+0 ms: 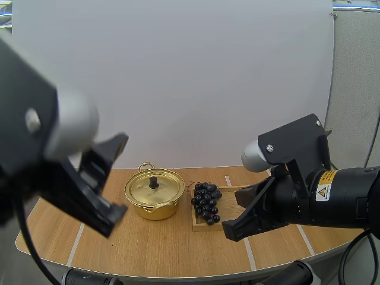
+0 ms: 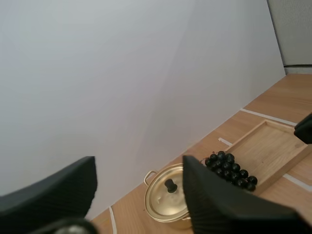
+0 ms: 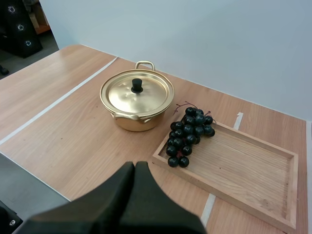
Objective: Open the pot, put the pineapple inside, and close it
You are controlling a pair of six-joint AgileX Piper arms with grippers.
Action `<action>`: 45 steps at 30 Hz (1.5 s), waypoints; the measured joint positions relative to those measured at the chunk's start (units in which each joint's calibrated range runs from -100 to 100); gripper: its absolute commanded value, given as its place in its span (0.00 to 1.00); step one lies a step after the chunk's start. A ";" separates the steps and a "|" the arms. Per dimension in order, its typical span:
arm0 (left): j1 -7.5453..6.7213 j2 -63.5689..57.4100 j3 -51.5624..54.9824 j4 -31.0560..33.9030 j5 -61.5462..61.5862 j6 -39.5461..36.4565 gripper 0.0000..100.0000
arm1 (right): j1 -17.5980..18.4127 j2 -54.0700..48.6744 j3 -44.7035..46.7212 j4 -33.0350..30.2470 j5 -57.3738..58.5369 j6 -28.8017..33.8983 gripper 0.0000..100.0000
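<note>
A gold pot (image 1: 154,193) stands on the wooden table with its lid on, a black knob in the lid's middle. To its right a bunch of dark grapes (image 1: 206,202) lies on the left end of a wooden tray (image 1: 229,198). No pineapple is in sight. My left gripper (image 1: 123,176) hangs open above and left of the pot (image 2: 168,197), nothing between its fingers (image 2: 209,200). My right gripper (image 1: 228,228) is shut on nothing, raised over the tray's near right side. From it I see the pot (image 3: 137,97), grapes (image 3: 187,134) and tray (image 3: 243,168).
White tape lines (image 1: 76,243) cross the table. The table's rounded front edge (image 1: 178,276) lies close below the grippers. The tray's right part (image 2: 268,146) is bare, and the right gripper's tip (image 2: 304,129) shows beside it.
</note>
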State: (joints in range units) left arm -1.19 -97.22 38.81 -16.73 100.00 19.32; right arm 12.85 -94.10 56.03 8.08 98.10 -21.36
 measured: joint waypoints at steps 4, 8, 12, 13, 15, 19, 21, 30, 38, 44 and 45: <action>0.00 -1.76 4.96 0.00 0.00 -0.10 0.00 | -0.62 0.00 0.00 0.00 0.00 0.00 0.00; 0.00 -2.12 5.63 0.00 0.00 -0.10 0.00 | -0.71 0.00 0.00 0.00 0.00 0.00 0.00; 0.00 -2.41 6.61 0.00 0.00 -0.10 0.00 | -0.80 0.00 0.00 0.00 0.00 0.00 0.00; 0.00 -2.40 6.96 0.00 0.00 -0.10 0.00 | -0.87 0.00 0.00 0.00 0.00 0.00 0.00; 0.00 -2.40 8.24 0.00 0.00 -0.10 0.00 | -0.98 0.00 0.00 0.00 0.00 0.00 0.00; 0.00 -2.40 14.16 -0.48 0.00 -3.02 0.00 | -2.65 -1.02 0.00 0.07 0.00 0.00 0.00; 0.00 -2.40 15.48 -0.57 0.00 -5.05 0.00 | -4.91 -5.14 0.00 0.07 -1.39 0.00 0.00; 0.00 -2.52 26.64 2.98 -43.86 -17.48 0.00 | -5.77 -5.55 2.79 -2.12 -20.16 0.00 0.00; 0.00 -2.52 41.80 7.55 -75.63 -17.92 0.00 | -5.77 -5.55 20.72 -8.08 -54.74 0.00 0.00; 0.00 -2.52 50.71 7.55 -86.12 -17.92 0.00 | -5.77 -5.43 30.92 -10.68 -72.43 0.00 0.00; 0.00 -2.52 51.97 7.55 -87.60 -17.92 0.00 | -5.77 -5.43 32.50 -10.68 -73.93 0.00 0.00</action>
State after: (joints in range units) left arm -1.19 -99.74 90.78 -9.17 12.40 1.40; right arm 7.08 -99.53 88.53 -2.60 24.17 -21.36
